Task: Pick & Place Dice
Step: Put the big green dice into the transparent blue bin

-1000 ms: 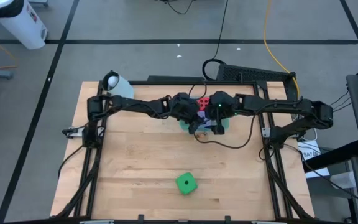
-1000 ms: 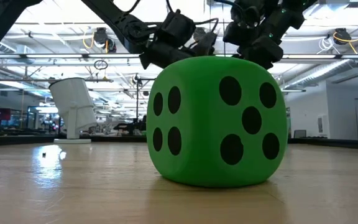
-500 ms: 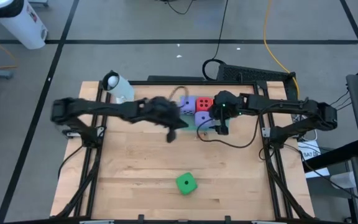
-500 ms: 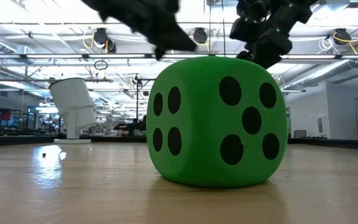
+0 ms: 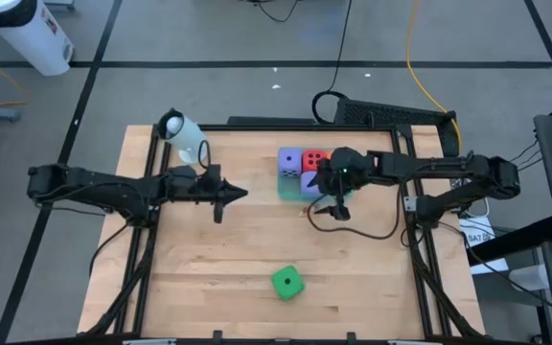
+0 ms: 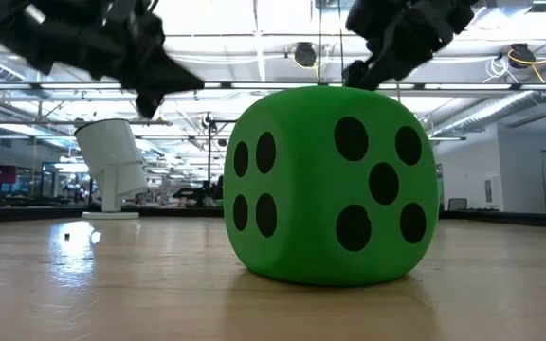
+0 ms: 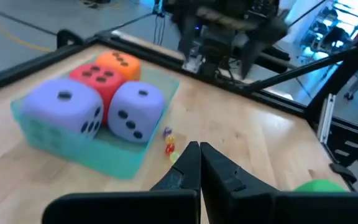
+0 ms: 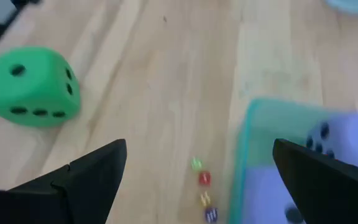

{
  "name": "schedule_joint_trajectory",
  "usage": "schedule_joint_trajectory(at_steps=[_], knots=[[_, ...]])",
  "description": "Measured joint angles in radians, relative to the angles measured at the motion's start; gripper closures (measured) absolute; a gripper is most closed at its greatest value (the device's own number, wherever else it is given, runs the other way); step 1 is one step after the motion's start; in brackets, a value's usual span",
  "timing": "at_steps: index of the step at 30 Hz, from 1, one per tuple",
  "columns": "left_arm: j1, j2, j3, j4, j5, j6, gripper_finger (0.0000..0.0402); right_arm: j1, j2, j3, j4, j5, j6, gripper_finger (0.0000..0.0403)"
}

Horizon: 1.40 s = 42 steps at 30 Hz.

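Four dice [image 7: 104,93] sat in the tray [image 7: 55,143]; the green die [image 5: 287,282] lay alone near-bench. Right pincer [image 5: 331,209] hung spread beside the tray, probably for it; left pincer [image 5: 241,195] was pinched together, empty.

Green die [image 5: 287,282] with dark pips sits alone on the wooden counter [image 5: 209,268], near its front edge. Two purple dice [image 7: 64,109], one red die [image 7: 96,74] and one orange die [image 7: 119,61] sit packed together in a translucent green tray [image 7: 73,144].
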Motion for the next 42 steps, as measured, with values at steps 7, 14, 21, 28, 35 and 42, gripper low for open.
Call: schedule_joint_trajectory(at_steps=[7,14,21,28,35,42], knots=[[-0.002,-0.001,-0.082,0.041,-0.029,-0.061,0.0396,0.166,0.028,0.002,0.114,0.105,0.142,0.0008],[-0.003,-0.001,-0.082,0.023,-0.024,-0.063,0.039,0.376,0.12,0.029,0.201,0.109,0.253,0.0003],[-0.007,-0.001,-0.082,0.006,-0.02,-0.073,0.0397,0.474,0.28,0.082,0.277,0.098,0.261,0.0003],[-0.021,-0.001,-0.081,-0.019,-0.016,-0.09,0.0382,0.516,0.41,0.08,0.478,0.028,0.316,0.0003],[-0.032,-0.001,-0.081,-0.025,-0.02,-0.09,0.0381,0.552,0.449,0.081,0.494,0.142,0.252,0.0003],[-0.032,-0.001,-0.081,-0.017,-0.021,-0.062,0.038,0.572,0.519,0.082,0.542,0.163,0.266,0.0003]])
